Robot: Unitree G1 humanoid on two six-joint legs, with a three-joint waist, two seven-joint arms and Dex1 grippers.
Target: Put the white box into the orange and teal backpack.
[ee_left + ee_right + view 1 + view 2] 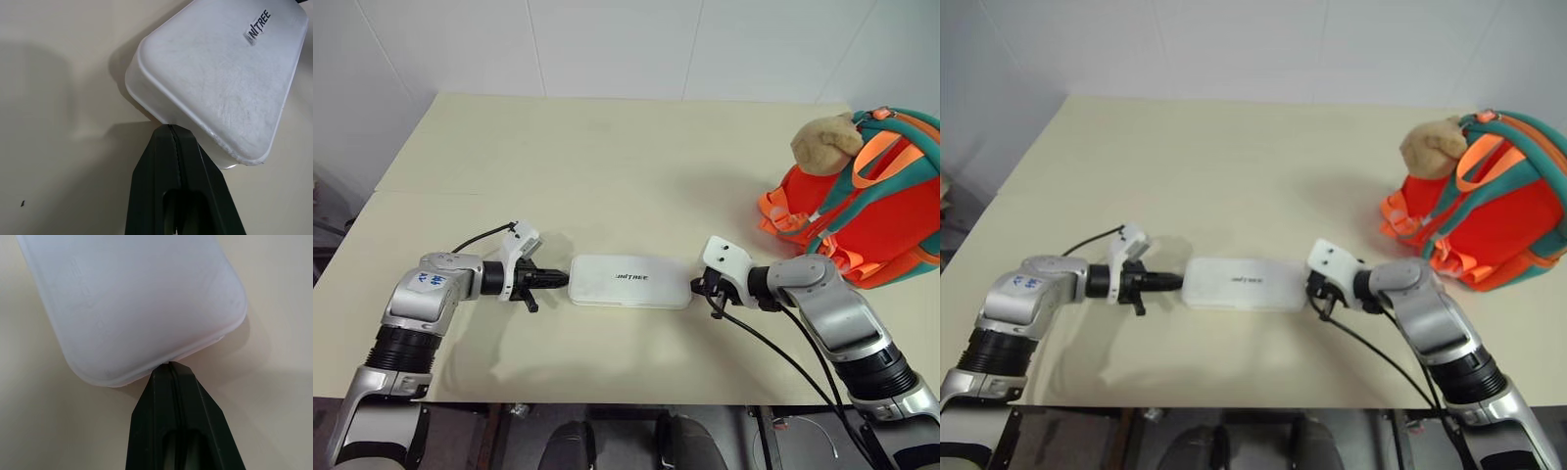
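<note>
You're looking at the white box (629,282) lying flat on the desk (607,166), near its front edge, long side running left to right, dark lettering facing up. The left pincer (560,278) is sitting at the box's left short end with both black fingers pressed together, closed on nothing, its tip touching the box's end wall in the left wrist view. The right pincer (697,286) is doing the same at the right short end: fingers shut together, empty, tip right against the box's rim in the right wrist view. So the box is sitting squeezed between the two closed tips, resting on the desk. Farther back on your right, well apart from the box, the orange and teal backpack (876,211) is sitting on the desk, with the tan plush toy (824,143) resting against its upper left side.
</note>
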